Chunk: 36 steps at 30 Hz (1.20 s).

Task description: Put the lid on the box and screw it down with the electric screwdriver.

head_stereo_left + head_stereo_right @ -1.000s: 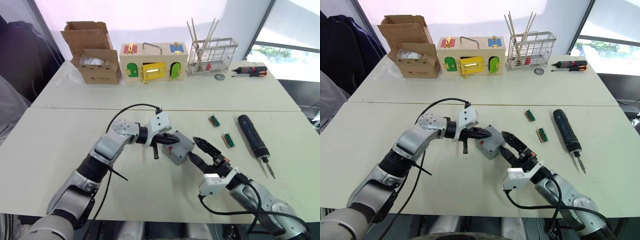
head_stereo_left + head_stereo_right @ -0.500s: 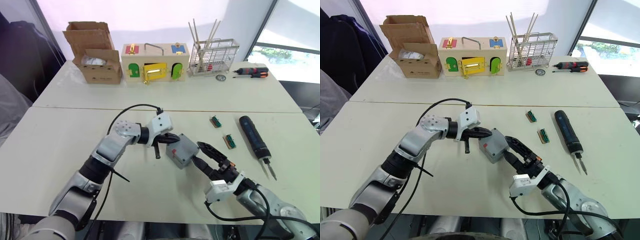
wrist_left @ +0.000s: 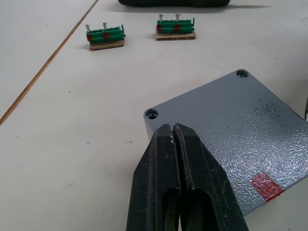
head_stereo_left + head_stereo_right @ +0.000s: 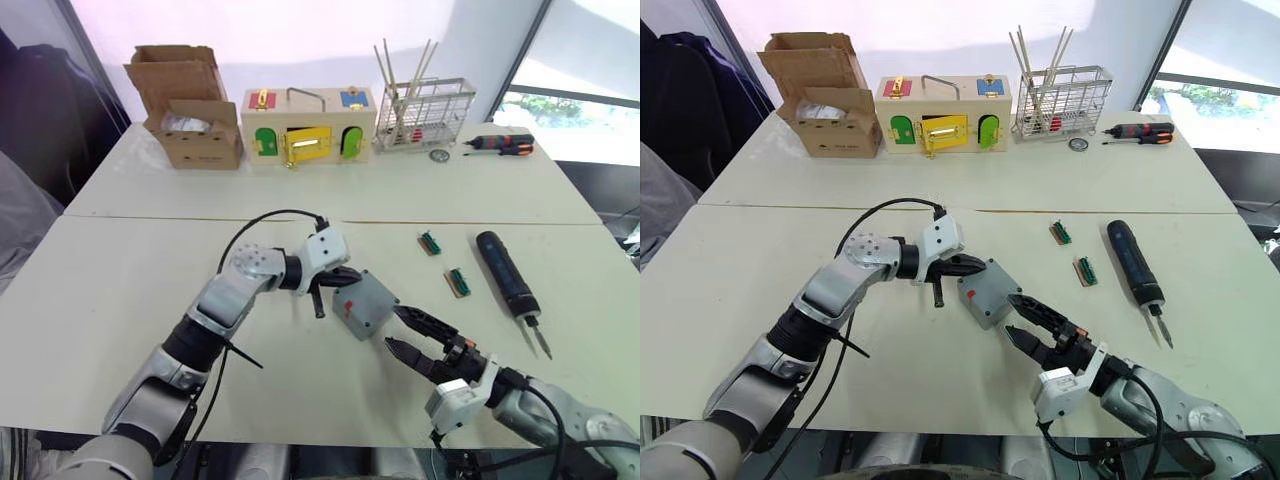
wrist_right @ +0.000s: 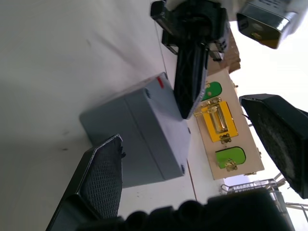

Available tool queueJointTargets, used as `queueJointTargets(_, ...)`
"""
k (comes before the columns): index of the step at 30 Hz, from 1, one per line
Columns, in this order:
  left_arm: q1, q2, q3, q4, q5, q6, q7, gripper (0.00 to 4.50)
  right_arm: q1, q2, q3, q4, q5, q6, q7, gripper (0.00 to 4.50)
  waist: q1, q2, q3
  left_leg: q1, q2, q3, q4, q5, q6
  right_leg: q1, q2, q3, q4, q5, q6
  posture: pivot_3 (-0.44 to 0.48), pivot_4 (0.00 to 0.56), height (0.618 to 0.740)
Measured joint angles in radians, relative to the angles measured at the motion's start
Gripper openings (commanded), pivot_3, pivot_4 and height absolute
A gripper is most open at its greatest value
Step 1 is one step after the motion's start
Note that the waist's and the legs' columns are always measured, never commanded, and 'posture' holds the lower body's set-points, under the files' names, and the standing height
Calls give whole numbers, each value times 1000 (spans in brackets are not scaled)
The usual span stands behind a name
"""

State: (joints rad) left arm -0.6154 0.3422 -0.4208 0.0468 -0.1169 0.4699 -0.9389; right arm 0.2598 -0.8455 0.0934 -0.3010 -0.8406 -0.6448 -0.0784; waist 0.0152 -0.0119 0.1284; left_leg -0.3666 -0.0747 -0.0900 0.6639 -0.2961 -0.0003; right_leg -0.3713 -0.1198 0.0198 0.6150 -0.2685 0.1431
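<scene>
The grey box is seen near the middle of the table, with the lid already seated on top and a small red mark at one edge. The left gripper is pressed down on the lid near a corner screw hole, its two black fingers clenched together on nothing. The right gripper is held just beside the box on the side nearest the robot, its fingers spread apart and not touching it. The electric screwdriver lies well to the right of the box, untouched, with two green terminal blocks between them.
</scene>
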Motion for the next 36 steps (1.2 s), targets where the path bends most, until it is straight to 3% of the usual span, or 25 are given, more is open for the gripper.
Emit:
queueJointTargets(4, 26, -21, 34, -21, -30, 8, -1, 0, 45, 12, -34, 2, 109, 2, 43, 4474, 0, 0, 1, -2, 0, 0, 0, 0, 0, -1, 0, 0, 0, 0, 0, 0, 150, 730)
queueJointTargets(9, 48, 7, 195, -97, -229, 180, -38, 0, 139, 108, -123, -75, 398, 140, 152, 4474, -8, 5, 14, -10, 2, 1, 0, 0, -1, -12, 0, 2, 4, 2, 3, 0, 150, 730)
queueJointTargets(14, -32, 46, 377, -148, -376, 318, 1, 0, 97, 179, -177, -214, 680, 366, 284, 3125, -6, 6, 19, -12, 2, 1, -1, 1, -2, -16, 1, 2, 6, 2, 3, 0, 150, 730)
queueJointTargets(17, -59, 48, 406, -105, -383, 326, 39, 0, 41, 198, -164, -270, 849, 514, 375, 2103, -3, 5, 20, -12, 2, 1, 0, 1, -2, -16, 1, 2, 6, 2, 3, 0, 150, 730)
queueJointTargets(21, -68, 49, 362, 45, -296, 240, 70, 0, -35, 204, -143, -309, 985, 664, 460, 39, -2, 5, 20, -12, 1, 1, -1, 1, -2, -16, 1, 2, 6, 2, 3, 0, 150, 730)
queueJointTargets(29, -63, 8, 164, 277, -142, 14, -44, 0, -9, 186, -174, -356, 1363, 1093, 564, 39, -2, 4, 21, -22, 1, 1, 1, 2, -3, -25, 1, 2, 6, 3, 2, 0, 150, 730)
queueJointTargets(36, -61, -27, 118, 300, -82, -61, -64, 0, 33, 146, -174, -371, 1338, 1124, 631, 39, -3, 4, 22, -23, 2, 1, 1, 2, -3, -29, 1, 2, 10, 3, 3, 0, 150, 730)
